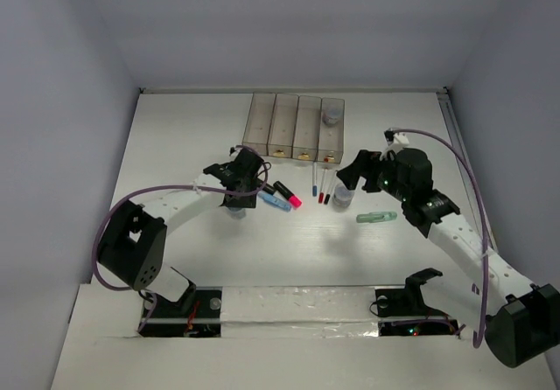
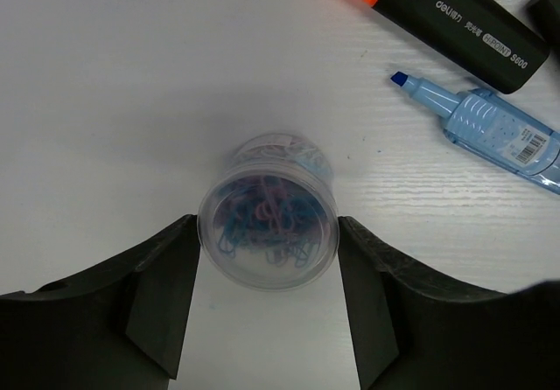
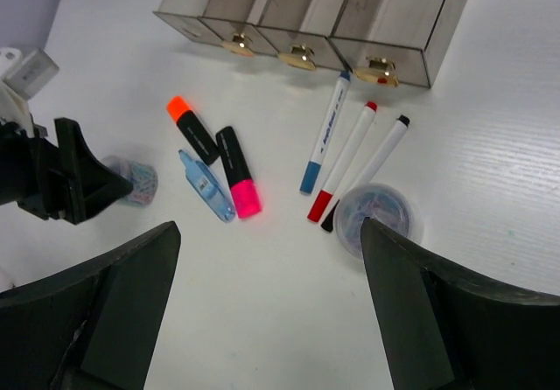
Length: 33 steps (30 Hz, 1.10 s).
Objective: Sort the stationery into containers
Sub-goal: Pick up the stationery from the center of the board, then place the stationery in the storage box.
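My left gripper (image 2: 268, 220) is shut on a round clear pot of coloured paper clips (image 2: 268, 237), one finger on each side, on the table; both also show in the top view (image 1: 236, 208). My right gripper (image 3: 269, 226) is open and empty above the table, with a second pot (image 3: 374, 218) by its right finger. An orange highlighter (image 3: 192, 128), a pink highlighter (image 3: 238, 173) and a light blue marker (image 3: 206, 185) lie together. Three thin white pens (image 3: 350, 158) lie in front of the four joined bins (image 1: 296, 126). A third pot (image 1: 332, 114) sits in the rightmost bin. A pale green marker (image 1: 377, 217) lies right of centre.
Grey walls close the table on three sides. A taped strip (image 1: 297, 307) runs along the near edge between the arm bases. Purple cables loop from both arms.
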Each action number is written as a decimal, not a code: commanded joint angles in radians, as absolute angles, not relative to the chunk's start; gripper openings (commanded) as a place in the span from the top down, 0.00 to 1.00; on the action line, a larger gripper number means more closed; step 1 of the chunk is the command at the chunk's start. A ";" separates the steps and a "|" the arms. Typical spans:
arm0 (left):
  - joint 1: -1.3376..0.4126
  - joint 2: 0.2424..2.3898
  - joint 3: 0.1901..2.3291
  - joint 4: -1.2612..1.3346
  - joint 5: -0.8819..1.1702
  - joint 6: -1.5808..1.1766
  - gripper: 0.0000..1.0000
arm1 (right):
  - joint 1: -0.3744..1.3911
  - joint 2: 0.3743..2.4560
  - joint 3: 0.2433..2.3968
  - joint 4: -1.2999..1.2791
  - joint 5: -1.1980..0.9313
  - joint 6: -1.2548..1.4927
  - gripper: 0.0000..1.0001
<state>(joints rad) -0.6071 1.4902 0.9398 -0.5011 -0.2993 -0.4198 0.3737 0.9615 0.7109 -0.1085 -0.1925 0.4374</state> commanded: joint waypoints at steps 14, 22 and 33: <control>-0.611 1.327 1.067 -0.567 -0.291 -0.436 0.86 | 0.377 0.907 0.637 -0.166 -0.206 0.429 0.09; -0.611 1.360 1.348 -0.454 -0.143 -0.451 0.86 | 0.377 0.844 0.591 -0.147 -0.158 0.465 0.11; -0.660 1.801 1.807 -0.270 -0.035 -0.448 0.86 | 0.377 0.729 0.560 -0.222 -0.061 0.489 0.11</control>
